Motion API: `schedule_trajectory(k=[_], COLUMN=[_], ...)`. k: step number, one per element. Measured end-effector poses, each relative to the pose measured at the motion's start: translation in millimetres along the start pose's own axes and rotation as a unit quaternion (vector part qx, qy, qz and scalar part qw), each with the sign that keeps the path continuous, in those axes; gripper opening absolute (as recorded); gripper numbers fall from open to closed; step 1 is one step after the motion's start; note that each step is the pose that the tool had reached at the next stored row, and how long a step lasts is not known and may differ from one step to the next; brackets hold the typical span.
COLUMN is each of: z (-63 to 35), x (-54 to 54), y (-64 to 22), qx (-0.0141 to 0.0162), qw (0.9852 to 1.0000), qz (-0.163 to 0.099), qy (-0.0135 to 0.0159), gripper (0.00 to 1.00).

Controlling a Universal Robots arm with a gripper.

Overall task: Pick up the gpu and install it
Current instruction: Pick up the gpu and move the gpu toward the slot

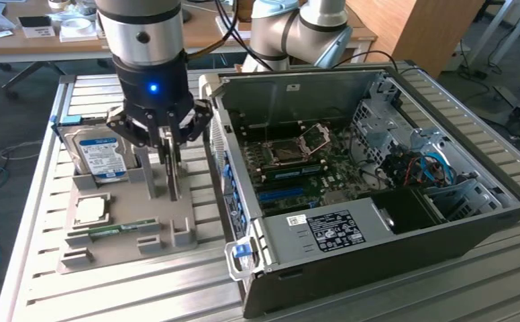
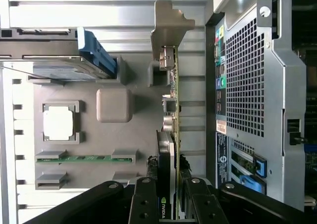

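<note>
The gpu [image 2: 173, 85] hangs on edge above the grey holder tray [image 1: 125, 251], thin and tan-looking edge-on, with its silvery bracket [image 2: 168, 26] at the end away from me. My gripper [image 1: 168, 164] has come straight down over it. In the wrist view the black fingers [image 2: 144, 199] sit against both faces of the card, so the gripper [image 2: 171, 204] is shut on the gpu. The card is lifted out of its slot in the tray, to the exterior view's left of the open computer case [image 1: 367, 228].
A silver hard drive [image 1: 98, 155] with a blue label stands in the tray beside the gripper. A CPU [image 1: 91, 209] and a green memory stick [image 1: 117, 229] lie nearer the tray's front. The motherboard [image 1: 304, 168] lies exposed inside the case. A second robot arm [image 1: 304, 27] stands behind the case.
</note>
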State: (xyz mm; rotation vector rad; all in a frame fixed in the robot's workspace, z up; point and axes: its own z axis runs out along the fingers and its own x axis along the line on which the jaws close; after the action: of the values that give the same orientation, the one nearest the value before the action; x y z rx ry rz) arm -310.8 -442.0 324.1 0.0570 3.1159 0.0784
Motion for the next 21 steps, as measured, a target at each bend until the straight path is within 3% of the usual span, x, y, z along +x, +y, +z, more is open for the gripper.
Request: schedule_trajectory(k=[21], z=[-38.6], x=[-0.9], y=[2.0], qx=[0.0], qw=[1.0], qz=[0.0], qy=[0.0], gripper=[0.27])
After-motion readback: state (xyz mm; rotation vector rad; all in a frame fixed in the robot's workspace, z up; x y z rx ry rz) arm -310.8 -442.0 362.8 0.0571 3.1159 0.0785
